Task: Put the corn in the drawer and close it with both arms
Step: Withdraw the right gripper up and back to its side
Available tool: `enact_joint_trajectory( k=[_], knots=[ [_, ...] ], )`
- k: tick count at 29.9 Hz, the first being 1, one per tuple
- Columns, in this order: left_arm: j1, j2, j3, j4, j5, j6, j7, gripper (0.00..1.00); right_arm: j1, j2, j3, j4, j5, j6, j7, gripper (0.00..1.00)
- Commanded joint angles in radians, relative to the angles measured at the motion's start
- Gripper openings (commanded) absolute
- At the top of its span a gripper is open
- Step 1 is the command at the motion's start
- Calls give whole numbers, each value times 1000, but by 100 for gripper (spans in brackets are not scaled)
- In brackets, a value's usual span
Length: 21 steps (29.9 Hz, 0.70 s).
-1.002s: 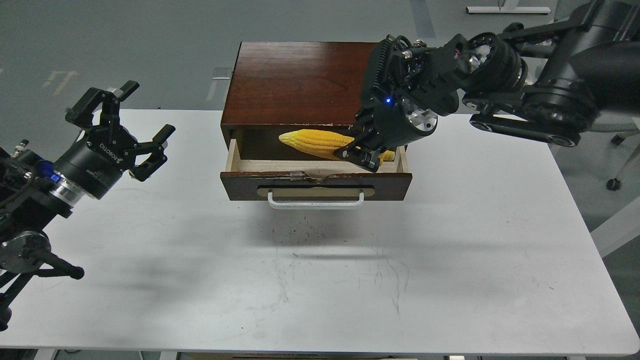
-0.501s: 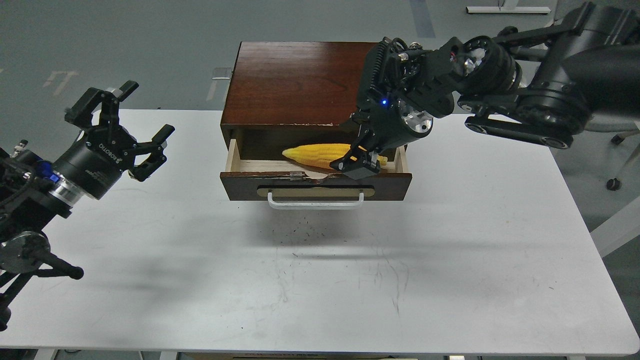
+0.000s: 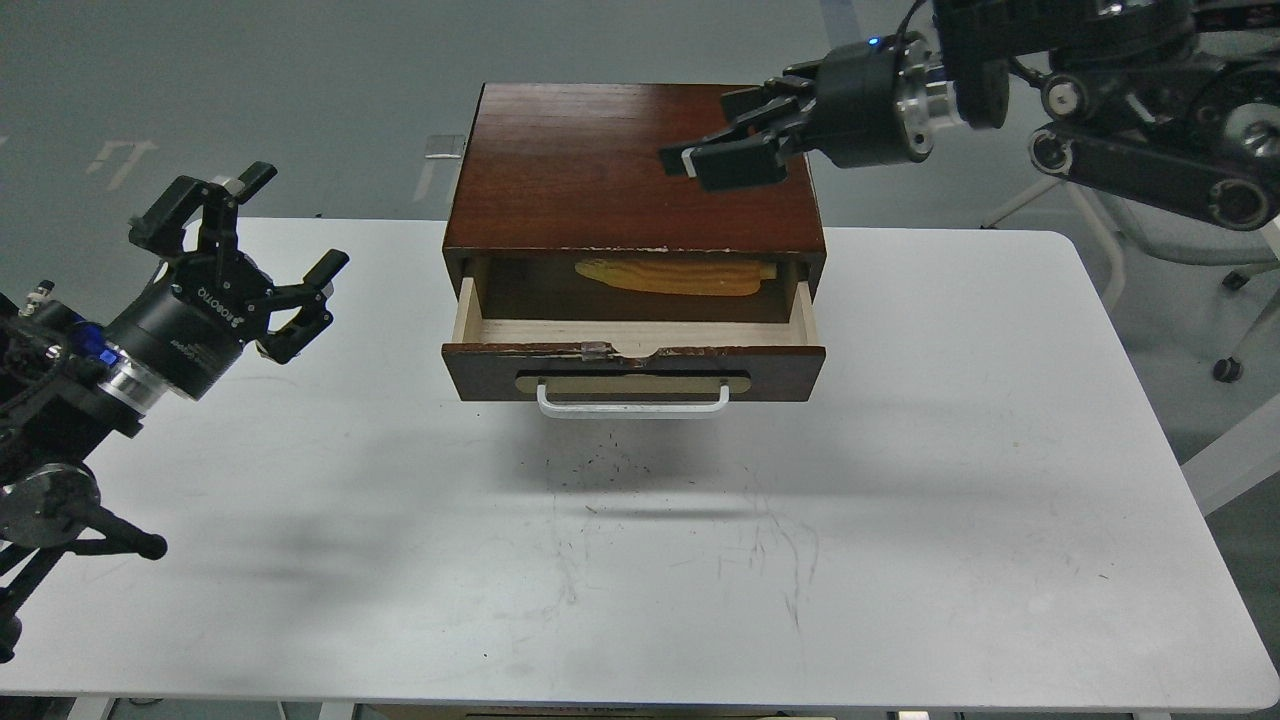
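Now the white table carries the wooden box, its drawer pulled out with the corn lying deep inside. Both the left gripper and right gripper are spread empty; press the front evenly from both sides

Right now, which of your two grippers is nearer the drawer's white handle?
The right gripper, up above the box top, behind the handle. The left gripper is open and hovering over the table left of the drawer.
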Motion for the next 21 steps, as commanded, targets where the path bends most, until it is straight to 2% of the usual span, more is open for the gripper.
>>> enact_joint_trajectory(
  k=[1,7,12,16,21],
  knots=[
    [0,-2,3,0,0,0,0,100,-105,-97,67,0,227,-2,0,96],
    [0,-5,3,0,0,0,0,100,-413,-218,355,-6,454,0,0,96],
    [0,-7,5,0,0,0,0,100,-712,-233,585,-14,618,-3,0,97],
    [2,-7,5,0,0,0,0,100,-876,-222,697,-29,733,1,0,99],
    [3,-8,5,0,1,0,-1,100,-983,-187,724,-131,859,20,0,100]
  ],
)
